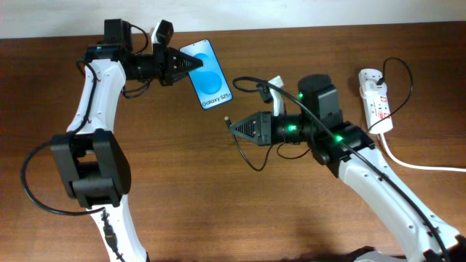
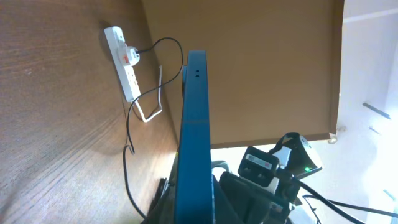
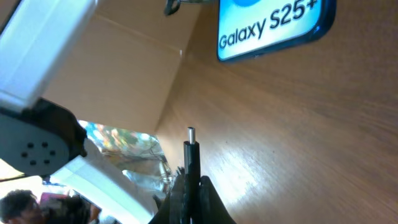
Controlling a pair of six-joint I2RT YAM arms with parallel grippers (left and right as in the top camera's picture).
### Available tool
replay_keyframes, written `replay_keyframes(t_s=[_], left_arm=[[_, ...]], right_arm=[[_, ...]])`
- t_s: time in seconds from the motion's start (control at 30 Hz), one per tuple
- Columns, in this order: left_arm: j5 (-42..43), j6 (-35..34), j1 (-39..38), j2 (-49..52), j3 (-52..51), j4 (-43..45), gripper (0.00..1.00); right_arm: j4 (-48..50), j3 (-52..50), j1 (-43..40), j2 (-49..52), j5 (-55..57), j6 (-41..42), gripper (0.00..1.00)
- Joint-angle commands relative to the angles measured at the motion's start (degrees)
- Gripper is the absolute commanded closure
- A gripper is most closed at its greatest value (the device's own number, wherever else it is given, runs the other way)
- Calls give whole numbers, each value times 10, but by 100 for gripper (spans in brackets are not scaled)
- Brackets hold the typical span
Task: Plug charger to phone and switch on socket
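The charger point(image 3: 191, 157) has its small plug tip standing out of the right claw point(image 1: 234, 129), which is clenched on the black body just behind the metal end. In the right wrist view the tip points up the frame toward the phone point(image 1: 207, 75) but stays apart from it, with bare wood between them. In the overhead view the tip sits just left of centre, below and to the right of the phone's lower end. From there the thin black cable loops under the claw and runs right, toward the socket.

The phone lies slanted in the upper middle of the overhead frame, blue screen up and the "Galaxy S25+" text at its lower end. The left claw point(image 1: 188, 64) is grasping it at its upper left end. The left wrist view sees it edge-on as a narrow blue bar between the fingers. It is lifted off the tabletop.

The socket point(image 1: 375, 98) lies at the right edge of the overhead frame, well apart from the phone. Its white cord point(image 1: 415, 163) trails off to the right.
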Motion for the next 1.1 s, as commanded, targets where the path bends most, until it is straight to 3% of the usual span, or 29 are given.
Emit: replay_keyframes(t_s=[0.0, 0.33, 1.07], left_arm=[[32, 10, 3, -4, 4, 1, 100], [32, 12, 3, -4, 4, 1, 100], [32, 12, 3, -4, 4, 1, 100]], right_arm=[[36, -20, 3, 27, -18, 34, 96], [181, -20, 2, 104, -43, 90, 96], [198, -20, 0, 106, -33, 104, 96]])
